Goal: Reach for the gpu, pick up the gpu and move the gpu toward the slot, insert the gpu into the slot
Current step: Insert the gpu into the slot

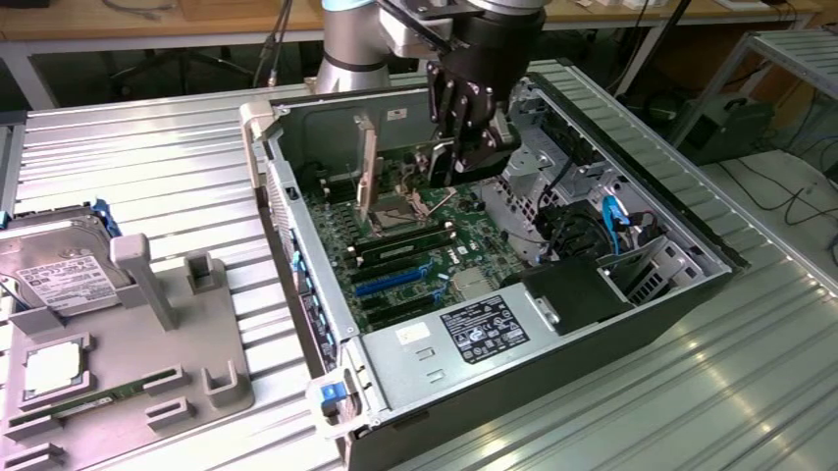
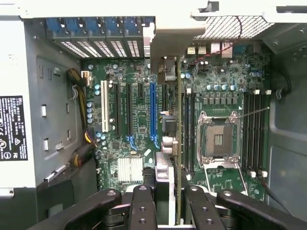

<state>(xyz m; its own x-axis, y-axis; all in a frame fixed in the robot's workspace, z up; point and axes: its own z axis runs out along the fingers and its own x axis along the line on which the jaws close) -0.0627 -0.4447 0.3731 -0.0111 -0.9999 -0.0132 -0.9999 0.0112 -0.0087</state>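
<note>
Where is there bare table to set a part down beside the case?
Bare ribbed table lies on the exterior view's right of the case, and on its left beyond the grey holder. Inside the case it is crowded around the gpu held in the jaws.

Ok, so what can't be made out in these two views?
- Whether the gpu is seated: the wrist view sees the card edge-on, so it covers what lies under it. In the exterior view the gripper blocks it.
- Hard drive: cut off by the exterior view's left edge.
- Print on the black label: too small, exterior view.
</note>
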